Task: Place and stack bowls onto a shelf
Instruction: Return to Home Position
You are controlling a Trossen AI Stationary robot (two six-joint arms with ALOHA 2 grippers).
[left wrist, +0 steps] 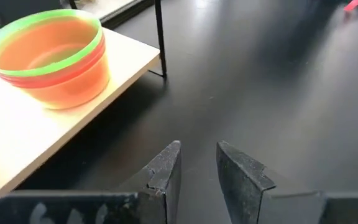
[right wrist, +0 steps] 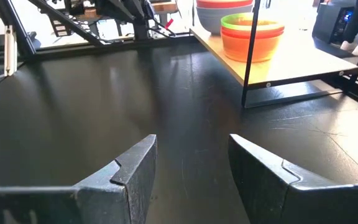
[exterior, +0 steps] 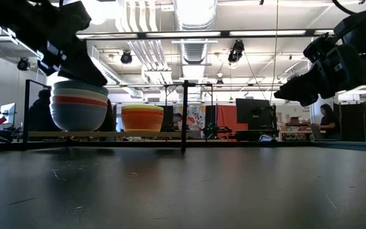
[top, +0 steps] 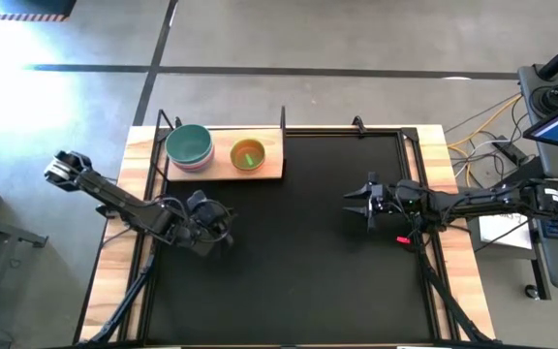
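overhead, table-level, two wrist views; all share shelf

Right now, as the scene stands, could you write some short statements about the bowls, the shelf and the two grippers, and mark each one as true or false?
1. The teal bowl tops a stack on the shelf. True.
2. A magenta bowl tops the other stack. False: the green bowl is on top there.
3. The left gripper holds a bowl. False: it is open and empty, above the black mat.
4. The right gripper is open and empty. True.
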